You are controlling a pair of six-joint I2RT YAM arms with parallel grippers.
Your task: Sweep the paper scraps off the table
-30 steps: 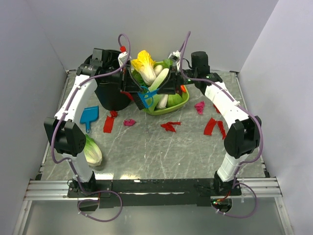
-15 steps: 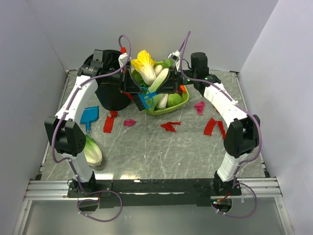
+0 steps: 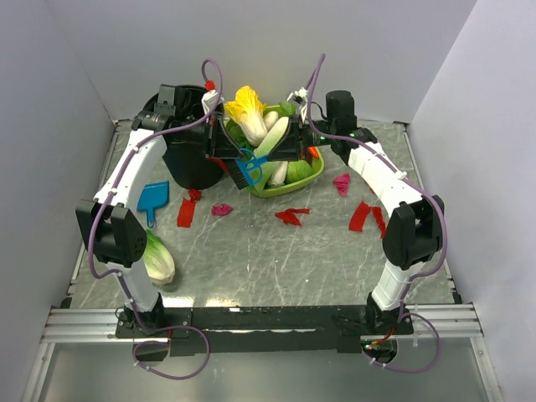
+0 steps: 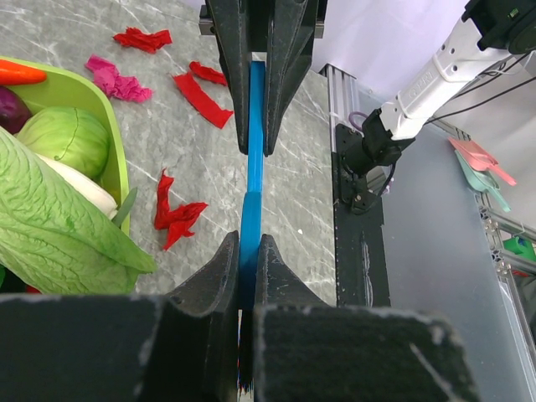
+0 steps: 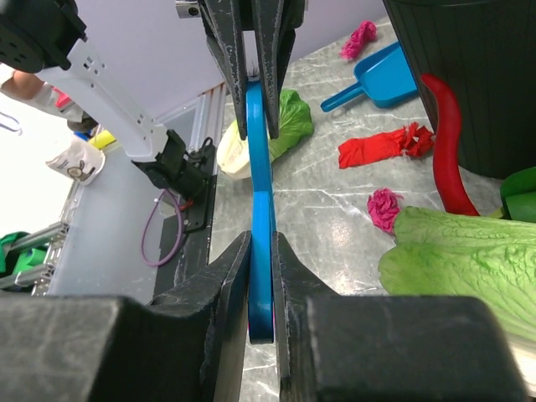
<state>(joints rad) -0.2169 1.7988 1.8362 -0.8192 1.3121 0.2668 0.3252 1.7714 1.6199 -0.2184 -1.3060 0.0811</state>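
Paper scraps mid table, well off frt rail.

Both arms reach forward and converge. The left pincer and the right pincer face tip to tip, each clamped on one blue handle.

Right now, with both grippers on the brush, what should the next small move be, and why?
Probably open the left gripper: it and the right gripper both clamp the blue brush handle, so neither arm can sweep the paper scraps until one releases.
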